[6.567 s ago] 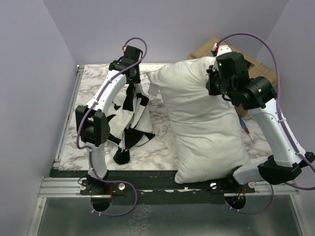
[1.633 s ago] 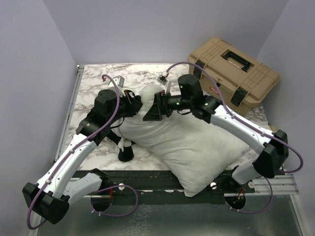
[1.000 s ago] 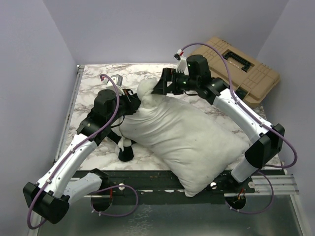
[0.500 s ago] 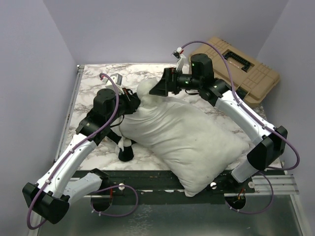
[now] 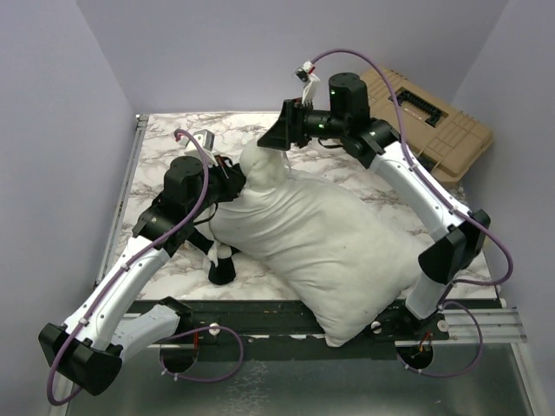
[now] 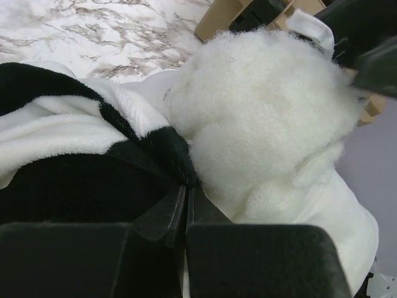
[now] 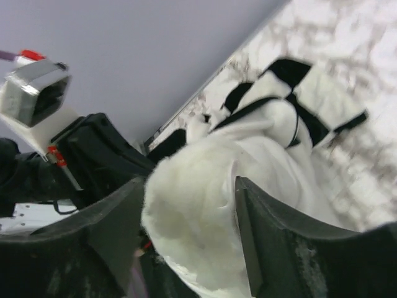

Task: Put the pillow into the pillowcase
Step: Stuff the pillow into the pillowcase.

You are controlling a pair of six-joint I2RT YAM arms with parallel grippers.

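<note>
The right gripper [image 7: 189, 186] has swung toward 12 o'clock, and its jaws, lately wide, are narrowing around the far corner of the pillow [image 5: 329, 243]. Whether they pinch it yet I cannot tell. The left gripper [image 6: 185, 192] stays clenched on the pillowcase [image 5: 221, 260] at the pillow's 9 o'clock. The pillow lies across the table [image 5: 165, 147] from 11 to 5 o'clock, so insertion looks barely begun.

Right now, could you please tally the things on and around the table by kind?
White pillow: 1
Checked pillowcase: 1
Tan case: 1
Robot arms: 2, left arm and right arm
Total: 5
</note>
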